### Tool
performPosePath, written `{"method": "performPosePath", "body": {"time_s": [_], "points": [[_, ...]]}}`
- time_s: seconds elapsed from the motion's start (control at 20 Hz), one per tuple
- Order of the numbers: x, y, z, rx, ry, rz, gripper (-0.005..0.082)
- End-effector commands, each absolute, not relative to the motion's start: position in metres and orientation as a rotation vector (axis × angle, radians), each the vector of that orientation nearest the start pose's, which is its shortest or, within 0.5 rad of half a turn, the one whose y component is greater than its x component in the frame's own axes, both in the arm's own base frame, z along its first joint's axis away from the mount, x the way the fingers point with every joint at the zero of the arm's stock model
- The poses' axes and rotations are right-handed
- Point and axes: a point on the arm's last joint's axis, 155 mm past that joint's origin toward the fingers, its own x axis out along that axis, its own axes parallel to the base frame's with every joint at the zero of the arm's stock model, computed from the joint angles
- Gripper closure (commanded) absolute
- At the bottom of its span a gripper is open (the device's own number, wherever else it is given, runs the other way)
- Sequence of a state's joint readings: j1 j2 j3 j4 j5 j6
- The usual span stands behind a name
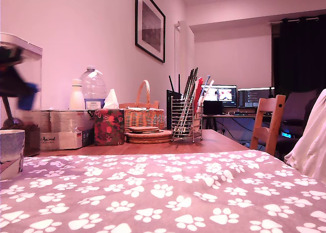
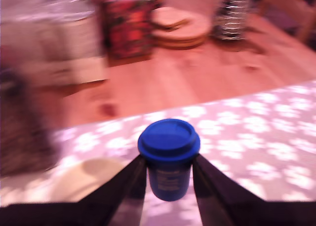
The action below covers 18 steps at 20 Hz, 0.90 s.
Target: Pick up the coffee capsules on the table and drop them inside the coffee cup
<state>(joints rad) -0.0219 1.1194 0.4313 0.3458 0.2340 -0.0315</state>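
Fingers (image 2: pixel 129 184) of the gripper (image 2: pixel 169 179) are clamped on either side of the dark-blue coffee capsule (image 2: pixel 169 159), which sits between them with its wide flat rim facing the wrist camera and a pale marking on its side. Just beyond the fingertips and off to one side, the pale round mouth of the coffee cup (image 2: pixel 86 179) lies over the grey paw-print cloth (image 2: pixel 256 137), apart from the capsule. At the exterior view's left edge the cup (image 1: pixel 10 154) stands low on the cloth, with a blurred dark and blue shape above it.
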Motion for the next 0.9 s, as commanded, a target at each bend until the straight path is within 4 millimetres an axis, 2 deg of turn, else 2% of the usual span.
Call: {"method": "performPosePath", "body": {"time_s": [0.0,0.15,0.3,0.85], "points": [[0.359,-0.042,0.146,-0.077,0.346,-0.224,0.0647],[0.359,-0.023,0.146,-0.085,0.349,-0.175,0.0647],[0.358,-0.016,0.143,-0.094,0.362,-0.161,0.0647],[0.357,-0.008,0.138,-0.051,0.378,-0.129,0.0647]]}}
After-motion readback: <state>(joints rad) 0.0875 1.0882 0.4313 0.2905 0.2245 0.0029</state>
